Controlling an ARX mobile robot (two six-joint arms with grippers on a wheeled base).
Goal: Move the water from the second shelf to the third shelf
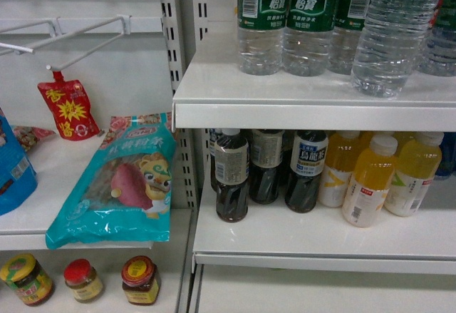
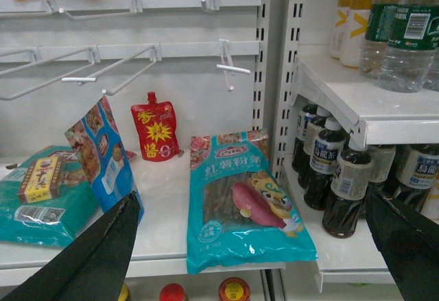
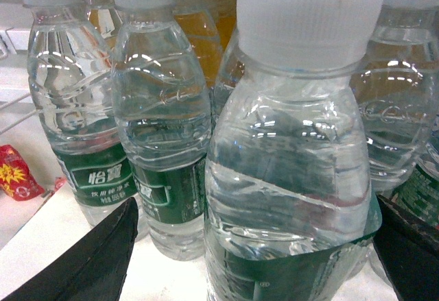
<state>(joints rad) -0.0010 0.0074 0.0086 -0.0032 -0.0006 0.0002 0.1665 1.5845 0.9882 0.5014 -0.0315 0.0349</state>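
1. Straddling the nearest water bottle (image 3: 295,177), the right gripper (image 3: 254,208) is spread wide. One finger shows at 7 o'clock and one at 5 o'clock in its wrist view. The 7 o'clock finger stands apart from the bottle; nothing is clenched.
2. That bottle is the front one of the row, at 1 o'clock in the head view (image 1: 395,35). It stands near the shelf edge (image 1: 313,106), probably picked because it is easiest to reach.
3. Sister bottles (image 3: 161,129) crowd it at 9 to 10 o'clock, so closing risks nudging them.
4. The left gripper (image 2: 252,198) is released and empty, parked facing the teal snack packet (image 2: 247,205), seemingly to stay clear.
5. The lower shelf (image 1: 320,245) at 5 o'clock has free front space, likely the drop spot.
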